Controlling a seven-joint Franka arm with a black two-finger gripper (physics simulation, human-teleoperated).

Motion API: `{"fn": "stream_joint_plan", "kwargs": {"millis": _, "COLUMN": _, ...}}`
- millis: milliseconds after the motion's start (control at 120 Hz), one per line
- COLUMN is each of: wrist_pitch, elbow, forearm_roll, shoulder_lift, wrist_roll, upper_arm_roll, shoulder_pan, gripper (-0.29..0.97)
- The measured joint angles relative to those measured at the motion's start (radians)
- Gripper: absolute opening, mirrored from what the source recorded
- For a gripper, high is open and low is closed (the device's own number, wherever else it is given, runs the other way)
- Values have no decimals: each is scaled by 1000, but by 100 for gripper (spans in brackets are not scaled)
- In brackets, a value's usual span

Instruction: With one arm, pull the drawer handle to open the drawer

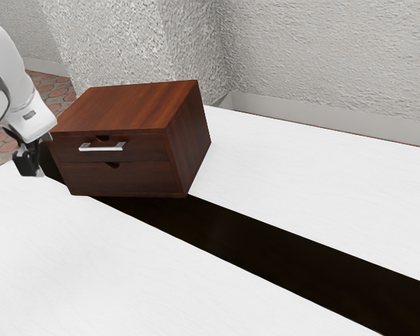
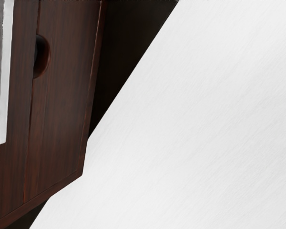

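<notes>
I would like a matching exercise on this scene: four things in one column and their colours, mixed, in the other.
Things:
1. cabinet
2. handle
3. gripper
4. table

Colours:
A. white
B. black
C. silver
D. dark brown

Pairs: 1-D, 2-C, 3-B, 4-A

White table (image 1: 322, 175) with dark strip (image 1: 280, 252); rough grey wall (image 1: 301, 49); cobbled floor (image 1: 52, 87).
</notes>
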Motion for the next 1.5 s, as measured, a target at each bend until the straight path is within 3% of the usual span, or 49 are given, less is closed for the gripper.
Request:
{"fn": "stream_joint_plan", "kwargs": {"millis": 692, "wrist_pitch": 188, "elbow": 40, "forearm_roll": -73, "shoulder_lift": 174, "wrist_roll": 23, "upper_arm_roll": 35, "shoulder_pan": 7, "gripper": 68}}
{"fn": "stream_joint_plan", "kwargs": {"millis": 1125, "wrist_pitch": 259, "elbow": 38, "forearm_roll": -106, "shoulder_lift": 228, "wrist_roll": 29, "upper_arm_roll": 36, "shoulder_pan": 41, "gripper": 68}}
{"fn": "stream_joint_plan", "kwargs": {"millis": 1383, "wrist_pitch": 305, "elbow": 63, "forearm_roll": -196, "shoulder_lift": 303, "wrist_roll": 52, "upper_arm_roll": 32, "shoulder_pan": 91, "gripper": 68}}
{"fn": "stream_joint_plan", "kwargs": {"millis": 1500, "wrist_pitch": 315, "elbow": 96, "forearm_roll": -237, "shoulder_lift": 352, "wrist_roll": 67, "upper_arm_roll": 23, "shoulder_pan": 61, "gripper": 68}}
